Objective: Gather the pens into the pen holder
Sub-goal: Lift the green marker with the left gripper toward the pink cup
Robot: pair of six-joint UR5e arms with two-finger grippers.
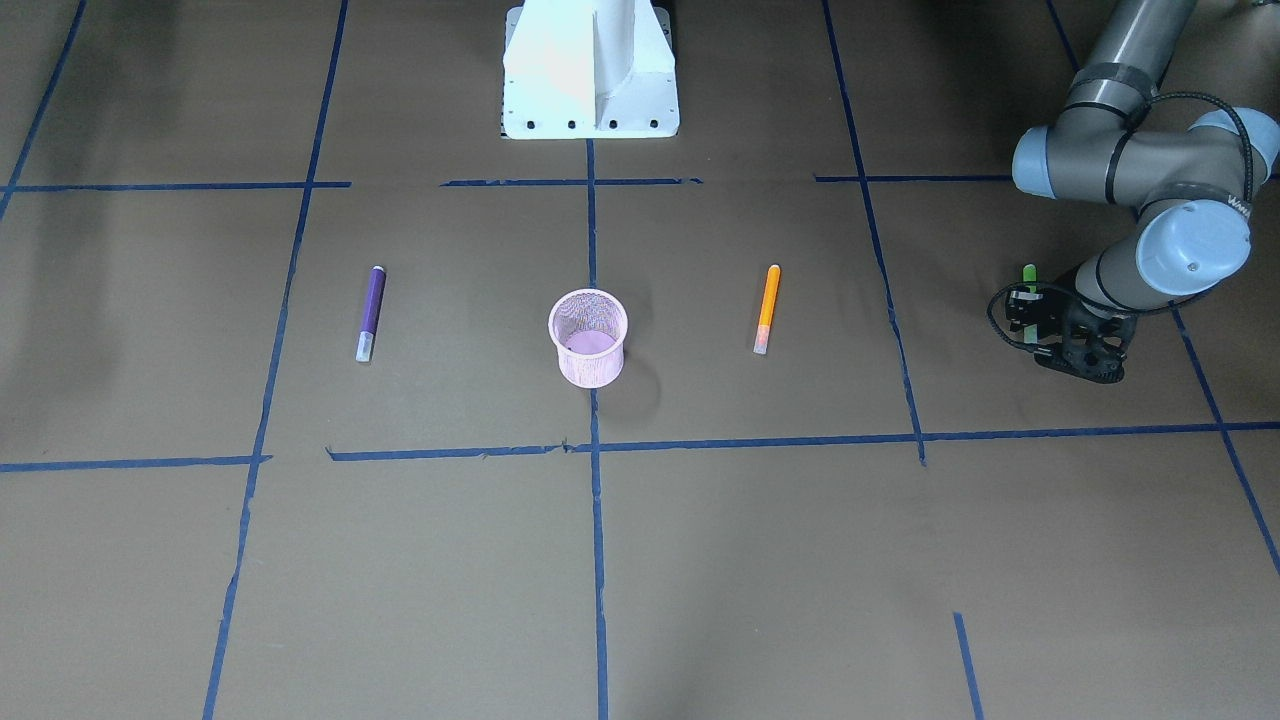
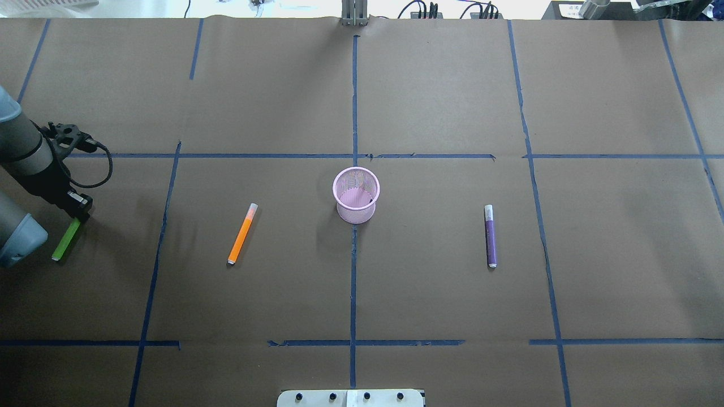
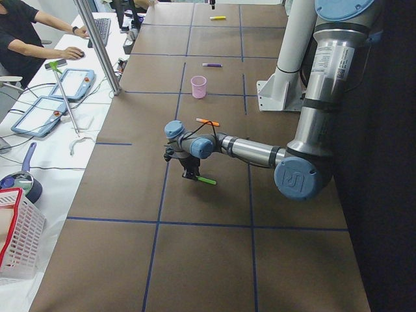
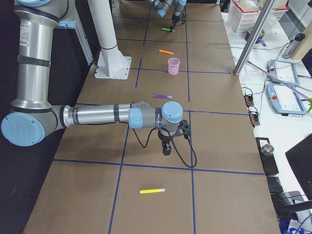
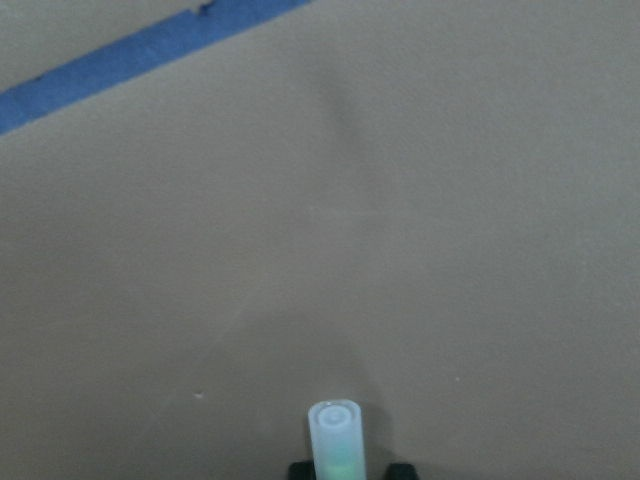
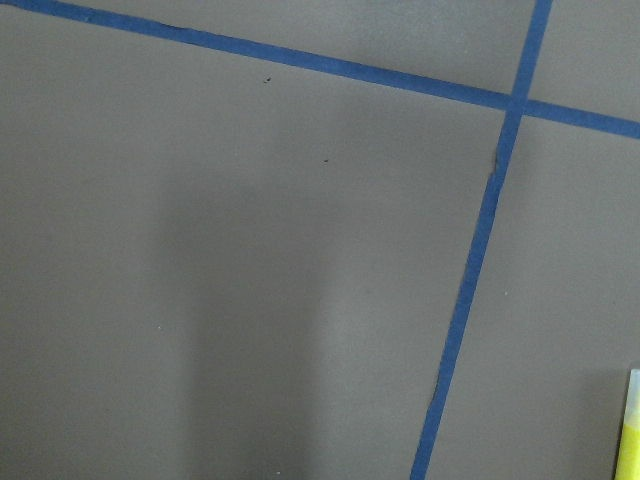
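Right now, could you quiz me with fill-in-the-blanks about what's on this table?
The left claw grips the ___.
The pen holder stands between the orange pen and the ___.
Number of pens inside the pen holder: ___.
Missing: green pen; purple pen; zero.

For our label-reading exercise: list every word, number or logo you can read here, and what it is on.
Nothing reads clearly.
Left arm elbow cap: logo, too blurred.
Its wrist: lettering, too small.
Purple pen, orange pen, green pen, holder: no print visible.
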